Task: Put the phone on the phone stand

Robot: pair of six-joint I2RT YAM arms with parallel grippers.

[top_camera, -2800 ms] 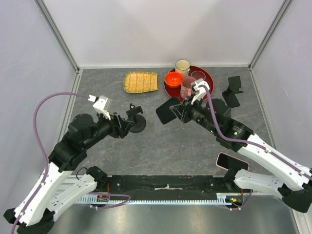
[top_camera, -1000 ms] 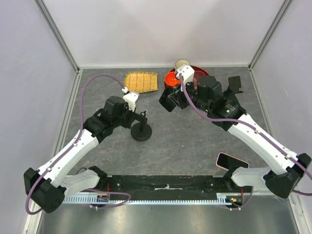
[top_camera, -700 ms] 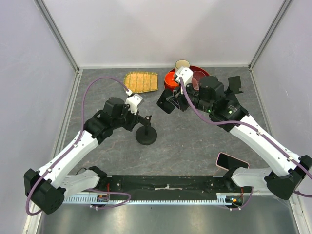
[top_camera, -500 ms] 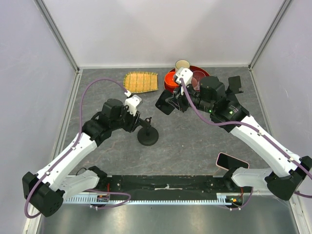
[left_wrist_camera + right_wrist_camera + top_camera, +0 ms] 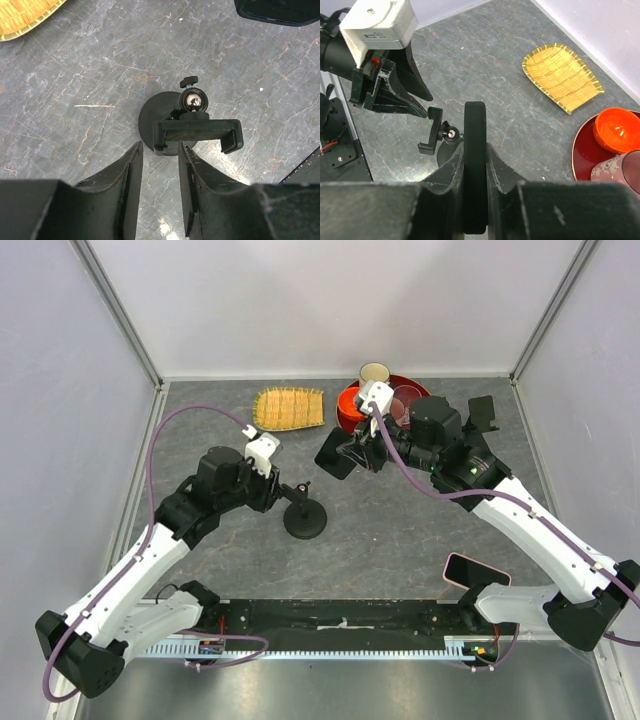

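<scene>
The phone stand stands upright mid-table, with a round black base, a ball joint and a clamp plate. In the left wrist view the stand sits just past my fingertips. My left gripper is open and empty, with bare floor showing between its fingers. My right gripper is shut on a black phone and holds it in the air behind and right of the stand. In the right wrist view the phone stands edge-on between the fingers, with the stand below it to the left.
A woven yellow tray lies at the back. A red tray holds an orange bowl and cups, with a cream mug behind it. A second black stand is at the back right. A pink phone lies near the right arm's base.
My left gripper carried the stand rightward and nearer, set it down and is now closing. My right gripper moved the phone slightly left and back.
</scene>
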